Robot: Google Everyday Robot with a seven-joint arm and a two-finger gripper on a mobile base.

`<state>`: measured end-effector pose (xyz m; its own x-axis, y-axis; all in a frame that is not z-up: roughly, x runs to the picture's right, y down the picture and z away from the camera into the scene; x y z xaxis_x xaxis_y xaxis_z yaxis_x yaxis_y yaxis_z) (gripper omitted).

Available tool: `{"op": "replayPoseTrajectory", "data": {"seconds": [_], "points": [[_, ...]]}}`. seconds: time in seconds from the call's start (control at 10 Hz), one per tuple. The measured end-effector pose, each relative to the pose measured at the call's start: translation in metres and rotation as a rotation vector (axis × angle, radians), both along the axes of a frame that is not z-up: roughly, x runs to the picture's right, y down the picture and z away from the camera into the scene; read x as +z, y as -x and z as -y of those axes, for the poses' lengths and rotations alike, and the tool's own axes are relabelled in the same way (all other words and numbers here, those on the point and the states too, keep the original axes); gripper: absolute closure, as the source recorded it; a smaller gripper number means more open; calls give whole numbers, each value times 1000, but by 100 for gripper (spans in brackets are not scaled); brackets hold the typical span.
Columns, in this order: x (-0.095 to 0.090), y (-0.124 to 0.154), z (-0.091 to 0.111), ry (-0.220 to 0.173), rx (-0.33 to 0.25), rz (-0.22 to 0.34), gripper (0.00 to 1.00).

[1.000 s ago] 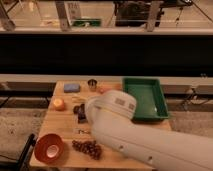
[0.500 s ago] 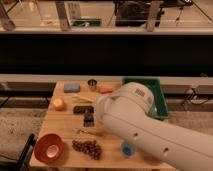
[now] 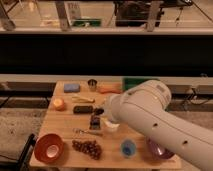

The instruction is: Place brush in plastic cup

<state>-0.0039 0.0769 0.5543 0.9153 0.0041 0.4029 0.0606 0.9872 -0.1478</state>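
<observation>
My gripper (image 3: 100,111) is at the end of the big white arm that reaches in from the lower right, over the middle of the wooden table (image 3: 60,125). Its fingers show as a short dark shape with a greyish end. The white plastic cup (image 3: 111,126) stands right of the fingers, its top partly hidden by my wrist. I cannot tell whether the gripper touches the brush.
A black block (image 3: 83,109) and a pale yellowish item (image 3: 82,99) lie left of the gripper, and a thin dark stick (image 3: 89,132) below it. Also on the table: blue sponge (image 3: 71,87), metal cup (image 3: 92,84), orange fruit (image 3: 59,104), red bowl (image 3: 48,147), grapes (image 3: 87,147), blue cup (image 3: 128,147), purple bowl (image 3: 159,149), and a green tray (image 3: 132,81) behind the arm.
The arm has swung to the right and back, uncovering the blue cup and the purple bowl. The gripper end stays over the table's middle.
</observation>
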Motion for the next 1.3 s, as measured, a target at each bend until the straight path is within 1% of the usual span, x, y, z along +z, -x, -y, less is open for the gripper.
{"op": "replayPoseTrajectory", "data": {"seconds": [0.2, 0.4, 0.6, 0.8, 0.9, 1.0, 1.3], "points": [[-6, -13, 0, 4, 16, -4, 100], [-9, -29, 0, 31, 38, 1, 100], [-10, -43, 0, 76, 52, 4, 100], [-9, -48, -2, 157, 40, 14, 100], [-9, -52, -5, 208, 27, 23, 100], [-10, -51, -5, 219, 21, 26, 100], [-19, -60, -10, 224, 28, 13, 100]]}}
